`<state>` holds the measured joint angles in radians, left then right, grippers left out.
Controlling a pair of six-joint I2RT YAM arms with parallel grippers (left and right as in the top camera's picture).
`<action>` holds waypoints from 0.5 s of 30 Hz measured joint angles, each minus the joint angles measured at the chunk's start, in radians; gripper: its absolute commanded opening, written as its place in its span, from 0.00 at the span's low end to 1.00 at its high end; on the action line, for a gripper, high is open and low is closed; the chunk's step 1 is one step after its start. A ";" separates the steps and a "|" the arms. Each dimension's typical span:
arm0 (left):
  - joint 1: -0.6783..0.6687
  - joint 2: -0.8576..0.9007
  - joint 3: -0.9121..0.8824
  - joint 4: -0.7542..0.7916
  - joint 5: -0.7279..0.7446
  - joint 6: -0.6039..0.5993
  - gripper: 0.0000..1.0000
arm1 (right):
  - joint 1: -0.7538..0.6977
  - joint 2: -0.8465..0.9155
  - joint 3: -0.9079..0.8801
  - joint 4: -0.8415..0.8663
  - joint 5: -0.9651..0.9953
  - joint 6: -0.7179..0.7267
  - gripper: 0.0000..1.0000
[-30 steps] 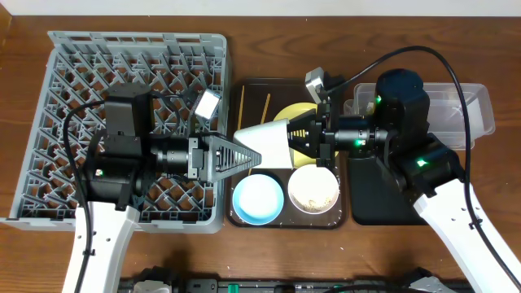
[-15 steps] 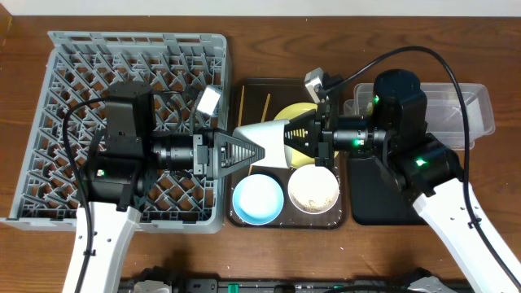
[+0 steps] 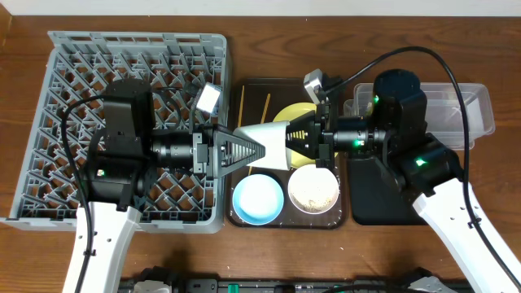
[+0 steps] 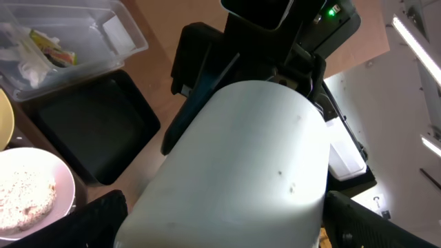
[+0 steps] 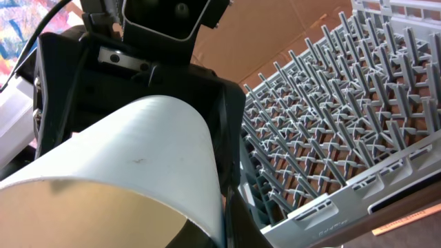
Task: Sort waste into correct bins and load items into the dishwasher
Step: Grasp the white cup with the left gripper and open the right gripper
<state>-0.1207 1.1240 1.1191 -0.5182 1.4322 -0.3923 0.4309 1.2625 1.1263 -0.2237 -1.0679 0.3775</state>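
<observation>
fingers (image 4: 96,222) of the left gripper (image 3: 248,152) are spread either side of the small white cup (image 3: 269,140), right up against its wall. can't tell if they actually press it. right gripper (image 3: 303,140) clamps the cup at its wide open end. cup lies on its side in the air between both arms, over the dark brown serving tray (image 3: 281,82). light blue bowl (image 3: 258,198) and white bowl (image 3: 313,190) with grains sit in the tray. grey dish rack (image 3: 73,65) is left of the tray.
</observation>
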 measured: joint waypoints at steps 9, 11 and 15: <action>0.000 0.000 0.000 0.006 0.020 0.003 0.67 | -0.002 0.001 0.000 -0.001 -0.014 -0.003 0.01; 0.000 0.000 0.000 0.007 0.025 0.005 0.63 | -0.002 0.001 0.000 0.000 -0.019 -0.003 0.11; -0.001 -0.001 0.000 0.006 0.013 0.003 0.62 | -0.001 0.001 0.000 -0.001 -0.022 -0.005 0.62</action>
<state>-0.1219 1.1233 1.1191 -0.5121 1.4456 -0.3889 0.4297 1.2636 1.1263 -0.2249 -1.0901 0.3721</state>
